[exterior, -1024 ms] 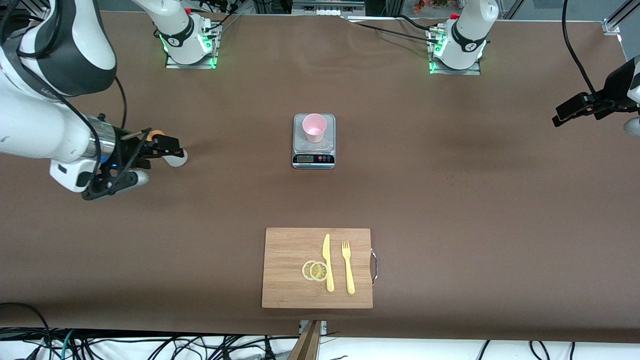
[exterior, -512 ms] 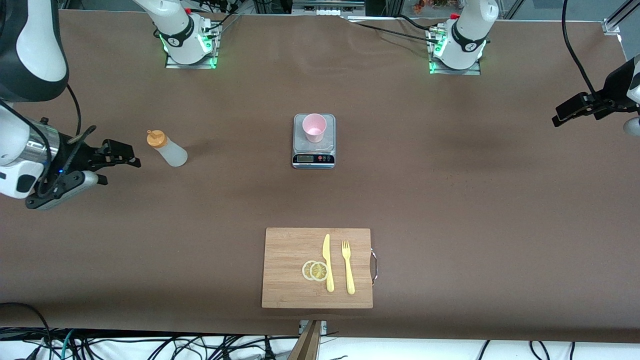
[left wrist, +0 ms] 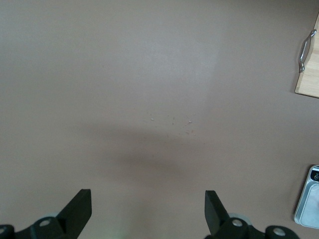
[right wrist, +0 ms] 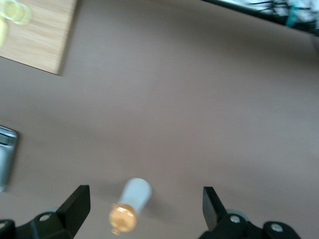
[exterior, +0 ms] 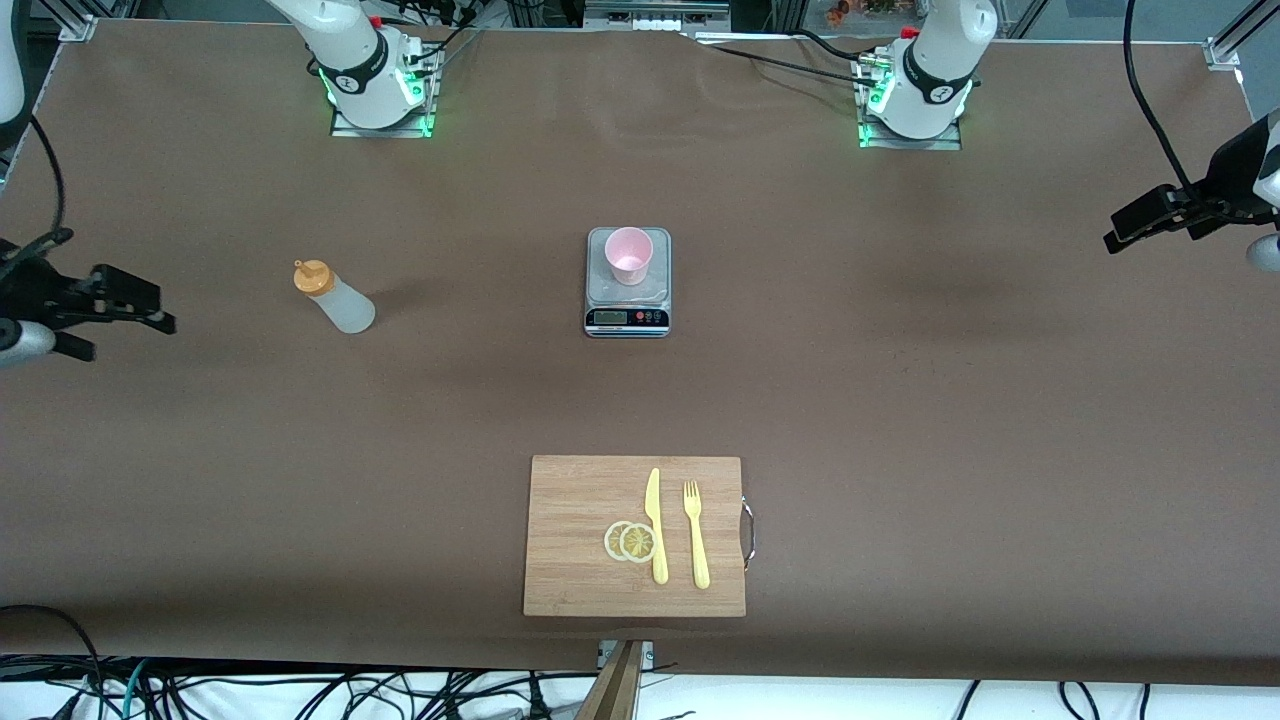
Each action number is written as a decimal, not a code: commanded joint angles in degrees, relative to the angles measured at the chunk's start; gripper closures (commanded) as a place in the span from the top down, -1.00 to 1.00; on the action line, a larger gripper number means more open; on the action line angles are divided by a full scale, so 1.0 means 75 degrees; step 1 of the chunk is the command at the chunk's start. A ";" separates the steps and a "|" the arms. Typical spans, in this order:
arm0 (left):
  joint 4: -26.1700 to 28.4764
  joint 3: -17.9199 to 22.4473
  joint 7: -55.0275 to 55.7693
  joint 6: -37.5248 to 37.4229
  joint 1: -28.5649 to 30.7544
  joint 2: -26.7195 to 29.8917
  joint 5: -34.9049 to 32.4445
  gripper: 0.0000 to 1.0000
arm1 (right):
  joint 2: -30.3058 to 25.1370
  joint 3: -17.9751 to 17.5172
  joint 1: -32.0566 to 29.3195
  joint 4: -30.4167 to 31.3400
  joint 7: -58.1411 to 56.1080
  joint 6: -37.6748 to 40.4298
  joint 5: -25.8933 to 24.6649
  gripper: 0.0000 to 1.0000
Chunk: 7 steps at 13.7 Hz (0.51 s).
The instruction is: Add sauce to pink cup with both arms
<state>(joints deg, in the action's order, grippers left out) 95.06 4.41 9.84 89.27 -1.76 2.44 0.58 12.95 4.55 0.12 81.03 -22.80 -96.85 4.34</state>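
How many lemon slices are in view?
2: both lemon slices lie overlapping on the cutting board, beside the yellow knife. Nothing visible could hide another.

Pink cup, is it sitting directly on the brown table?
No, the pink cup stands on the small kitchen scale, which itself rests on the table.
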 commanded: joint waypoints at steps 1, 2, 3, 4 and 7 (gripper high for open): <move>-0.0065 -0.0002 -0.0140 -0.0114 0.0024 0.0038 0.0146 1.00 | -0.0484 -0.0126 0.0007 0.0341 -0.0007 0.0045 -0.0625 1.00; -0.0065 -0.0002 -0.0140 -0.0114 0.0024 0.0038 0.0146 1.00 | -0.0519 -0.0126 -0.0004 0.0352 0.0028 0.0221 -0.0637 1.00; -0.0065 -0.0002 -0.0140 -0.0114 0.0024 0.0038 0.0146 1.00 | -0.0612 -0.0115 -0.0005 0.0399 0.0249 0.0431 -0.0648 1.00; -0.0065 -0.0002 -0.0140 -0.0114 0.0024 0.0038 0.0146 1.00 | -0.0718 -0.0115 -0.0005 0.0492 0.0796 0.0665 -0.0649 1.00; -0.0065 -0.0002 -0.0140 -0.0114 0.0024 0.0038 0.0146 1.00 | -0.0964 -0.0185 0.0007 0.0575 0.1937 0.1194 -0.0660 1.00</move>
<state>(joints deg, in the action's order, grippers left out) 95.06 4.41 9.84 89.27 -1.76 2.44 0.58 8.96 3.95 0.21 82.57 -12.58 -89.47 0.45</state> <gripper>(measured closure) 0.000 0.000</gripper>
